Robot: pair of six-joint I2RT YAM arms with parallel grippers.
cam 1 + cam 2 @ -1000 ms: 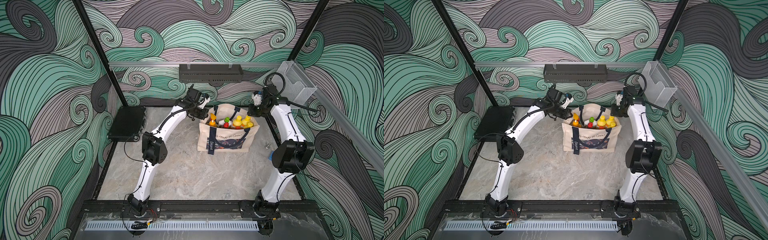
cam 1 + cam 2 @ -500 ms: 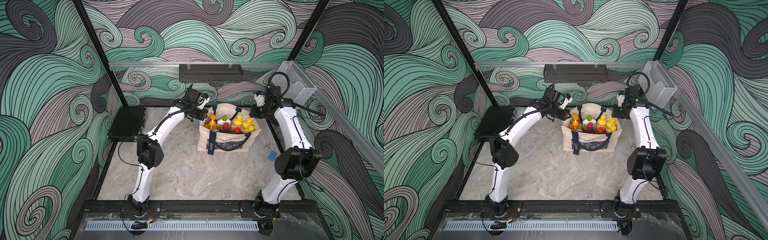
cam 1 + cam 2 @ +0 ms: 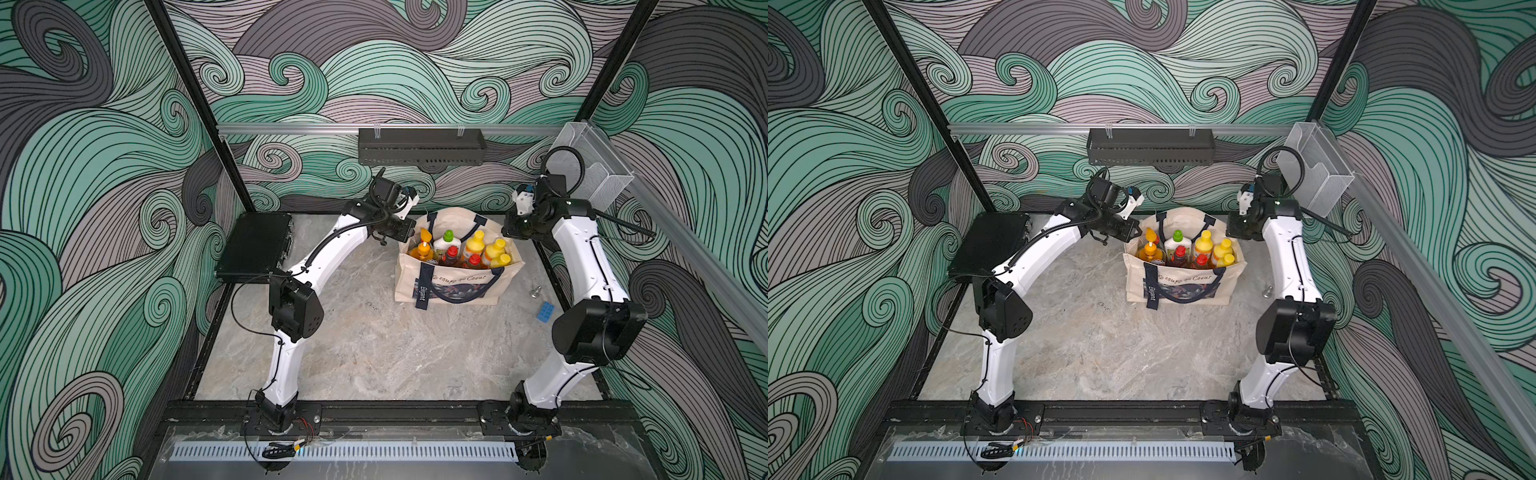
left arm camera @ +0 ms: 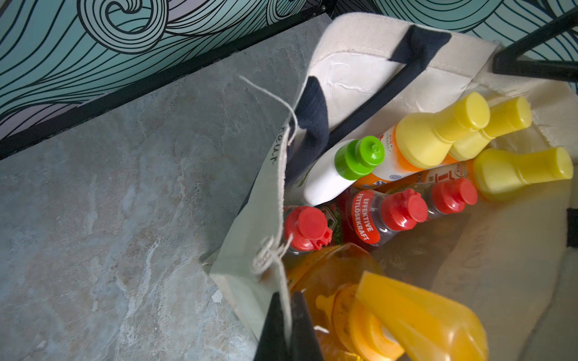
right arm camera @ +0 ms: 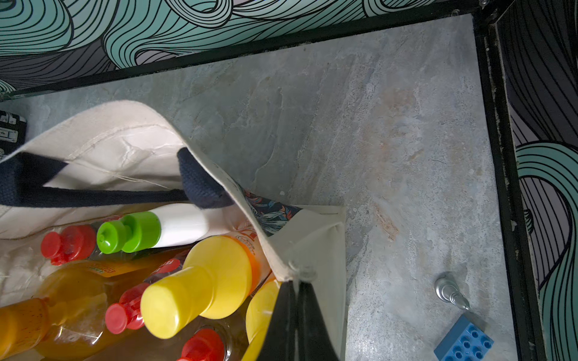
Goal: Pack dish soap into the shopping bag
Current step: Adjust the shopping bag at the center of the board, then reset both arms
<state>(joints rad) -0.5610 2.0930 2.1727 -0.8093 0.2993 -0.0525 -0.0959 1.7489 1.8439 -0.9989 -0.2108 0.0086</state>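
The cream shopping bag [image 3: 455,286] [image 3: 1183,286] stands upright at the back of the table with its mouth held wide. Inside stands the dish soap [image 3: 465,249]: an orange pump bottle [image 4: 391,312], a white green-capped bottle [image 4: 344,168], yellow-capped bottles [image 4: 438,137] and red-capped bottles [image 4: 308,228]. My left gripper [image 4: 289,325] is shut on the bag's rim at its left end, beside the pump bottle. At the opposite end my right gripper [image 5: 295,312] is shut on the rim next to a yellow cap [image 5: 200,281]. In both top views the wrists hide the fingers.
A black hard case [image 3: 255,245] lies at the back left. A blue toy brick [image 3: 545,311] [image 5: 464,339] and a small metal piece [image 3: 535,292] [image 5: 450,292] lie right of the bag. A black shelf [image 3: 419,147] and a clear holder [image 3: 590,166] hang on the walls.
Both elbows have swung down and outward while the wrists stayed at the bag's ends. The bag's mouth stands wider than a second ago. Both grips are unchanged.
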